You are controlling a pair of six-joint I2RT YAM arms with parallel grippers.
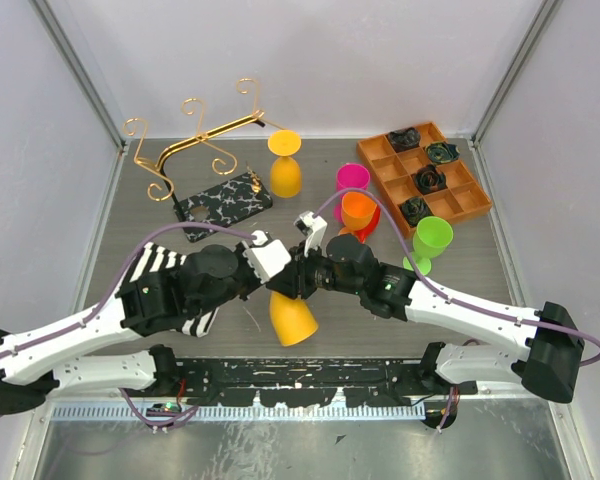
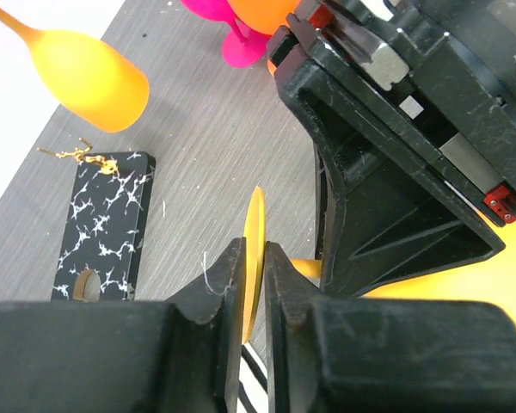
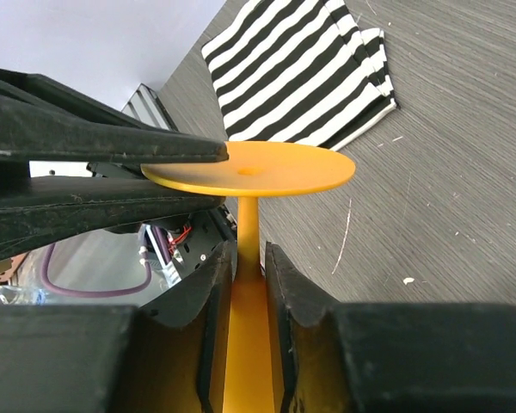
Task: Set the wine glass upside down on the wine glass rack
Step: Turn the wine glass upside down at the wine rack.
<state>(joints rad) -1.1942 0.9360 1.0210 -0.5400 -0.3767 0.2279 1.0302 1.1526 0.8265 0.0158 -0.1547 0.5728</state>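
A yellow-orange wine glass [image 1: 292, 320] is held between both grippers above the table's near middle, bowl toward the near edge. My left gripper [image 1: 278, 275] is shut on the rim of its round foot [image 2: 254, 225]. My right gripper [image 1: 308, 276] is shut on its stem [image 3: 248, 225], just under the foot [image 3: 258, 169]. The gold wine glass rack [image 1: 195, 140] stands at the far left on its marbled base [image 1: 223, 203], also seen in the left wrist view [image 2: 103, 225]. Another yellow glass [image 1: 285, 165] hangs upside down on the rack's right end.
Pink [image 1: 352, 178], orange [image 1: 358, 208] and green [image 1: 432, 238] glasses stand right of centre. An orange compartment tray [image 1: 458, 205] with dark items sits at the far right. A striped cloth [image 1: 165, 268] lies under the left arm.
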